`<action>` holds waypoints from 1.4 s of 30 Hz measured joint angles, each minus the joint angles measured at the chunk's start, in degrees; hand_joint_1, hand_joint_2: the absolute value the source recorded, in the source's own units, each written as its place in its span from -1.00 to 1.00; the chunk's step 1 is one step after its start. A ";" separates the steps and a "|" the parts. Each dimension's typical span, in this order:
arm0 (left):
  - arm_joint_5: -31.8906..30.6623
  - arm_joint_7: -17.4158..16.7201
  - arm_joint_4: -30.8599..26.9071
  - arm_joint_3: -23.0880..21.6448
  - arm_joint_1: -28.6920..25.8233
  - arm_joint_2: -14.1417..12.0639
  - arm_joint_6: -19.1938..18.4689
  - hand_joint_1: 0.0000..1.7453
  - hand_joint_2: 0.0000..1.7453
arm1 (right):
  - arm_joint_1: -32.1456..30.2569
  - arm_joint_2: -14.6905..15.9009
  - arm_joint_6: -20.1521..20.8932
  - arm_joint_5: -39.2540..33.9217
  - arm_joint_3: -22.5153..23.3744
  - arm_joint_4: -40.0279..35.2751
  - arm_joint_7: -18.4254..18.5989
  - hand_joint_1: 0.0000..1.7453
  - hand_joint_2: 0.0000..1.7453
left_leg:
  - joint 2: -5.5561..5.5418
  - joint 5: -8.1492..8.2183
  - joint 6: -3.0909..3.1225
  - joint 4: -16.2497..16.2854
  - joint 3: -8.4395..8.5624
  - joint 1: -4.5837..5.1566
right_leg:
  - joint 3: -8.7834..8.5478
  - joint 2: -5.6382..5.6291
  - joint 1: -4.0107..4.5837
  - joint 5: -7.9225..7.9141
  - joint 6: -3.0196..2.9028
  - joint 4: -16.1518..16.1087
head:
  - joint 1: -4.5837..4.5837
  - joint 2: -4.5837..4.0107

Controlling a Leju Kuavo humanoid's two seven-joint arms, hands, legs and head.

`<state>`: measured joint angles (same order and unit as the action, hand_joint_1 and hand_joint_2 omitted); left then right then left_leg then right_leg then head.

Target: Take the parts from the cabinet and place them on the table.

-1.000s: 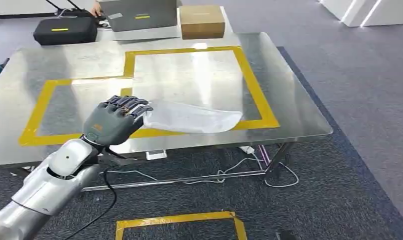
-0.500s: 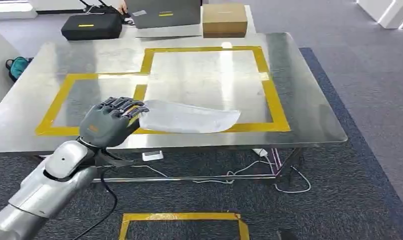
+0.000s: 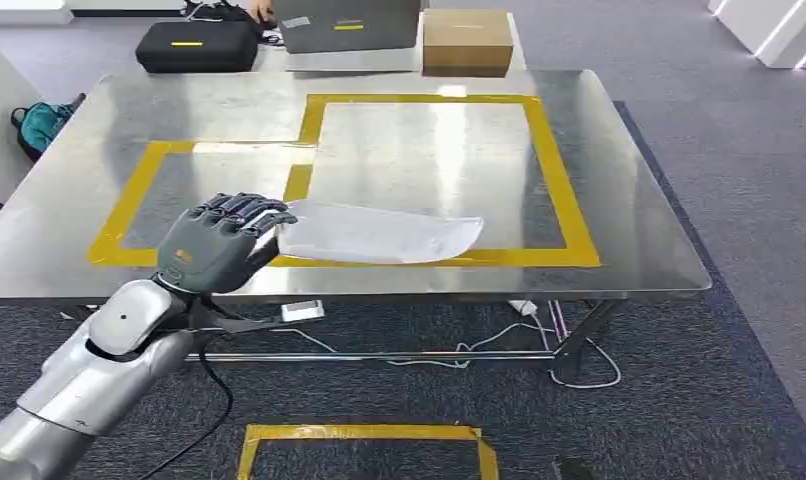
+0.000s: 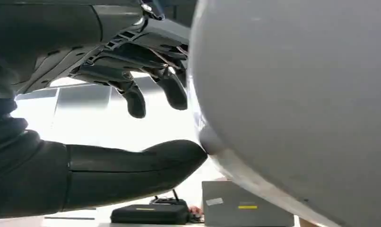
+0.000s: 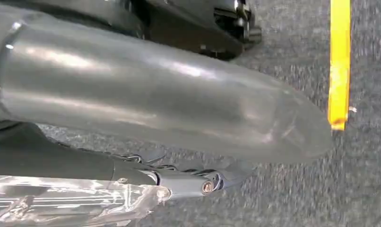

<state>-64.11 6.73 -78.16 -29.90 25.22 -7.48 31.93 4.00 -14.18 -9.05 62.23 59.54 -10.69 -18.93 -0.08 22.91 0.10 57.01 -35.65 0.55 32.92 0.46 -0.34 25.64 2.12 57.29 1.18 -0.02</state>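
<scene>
While raised level before the table (image 3: 639, 260), left hand (image 3: 217, 248) grasps the part (image 3: 379, 235); right hand's state indeterminate.

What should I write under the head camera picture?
Robot's left hand holds a pale grey part over the steel table.

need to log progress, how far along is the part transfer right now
Done: the left hand already has a part, a pale flat piece, out of the cabinet and carried to the table. In hand: the part is held over the table's near edge, across the yellow tape. Left: setting it down and letting go. The right hand also seems to carry something in clear wrap, unclear what.
</scene>
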 joint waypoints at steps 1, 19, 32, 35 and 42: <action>0.11 0.00 0.00 0.09 0.03 0.00 -0.07 0.08 1.00 | 0.00 0.00 0.07 -0.02 0.00 -0.02 0.00 -1.00 -1.00 | 0.00 0.12 0.41 -0.05 -0.05 0.00 | -0.03 -0.01 -0.12 0.03 0.39 -0.07 | 0.05 0.00; 1.29 -1.05 1.73 1.88 0.40 0.70 -0.96 0.08 1.00 | -0.19 -0.29 0.20 -0.15 -0.17 0.13 0.04 -1.00 -1.00 | -1.10 4.13 -2.34 -0.64 4.49 -1.98 | 3.78 -1.28 -1.80 -0.80 0.75 2.74 | -1.27 0.00; 1.68 -1.18 2.56 2.60 -0.03 0.63 -1.42 0.08 1.00 | -0.22 -0.42 0.20 -0.18 -0.17 0.22 0.07 -1.00 -1.00 | -0.28 -4.63 -0.01 -0.31 -5.37 0.06 | -4.37 -1.87 -0.49 5.80 -0.10 1.15 | -0.82 0.00; 1.70 -1.40 2.56 2.69 0.04 0.79 -1.46 0.08 1.00 | -0.11 -0.37 0.18 -0.18 -0.20 0.20 0.04 -1.00 -1.00 | -0.57 -4.46 0.08 -0.47 -4.35 -0.13 | -5.72 -1.79 -0.43 6.72 0.51 -0.32 | -0.94 0.00; 7.50 -1.62 3.35 3.59 -0.65 1.09 -5.29 0.08 1.00 | -0.28 -0.35 0.15 -0.33 -0.28 0.20 0.04 -1.00 -1.00 | -0.86 -1.25 1.39 -0.54 -1.25 0.09 | 7.21 -0.93 0.18 9.86 0.53 17.21 | -1.31 0.00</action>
<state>-56.60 5.11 -74.82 -26.32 24.57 -6.38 26.64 3.72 -14.53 -8.90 61.90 59.25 -10.49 -18.88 -0.94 21.66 1.50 56.47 -36.90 0.63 40.13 -0.46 -0.16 35.49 2.65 74.50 -0.13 -0.02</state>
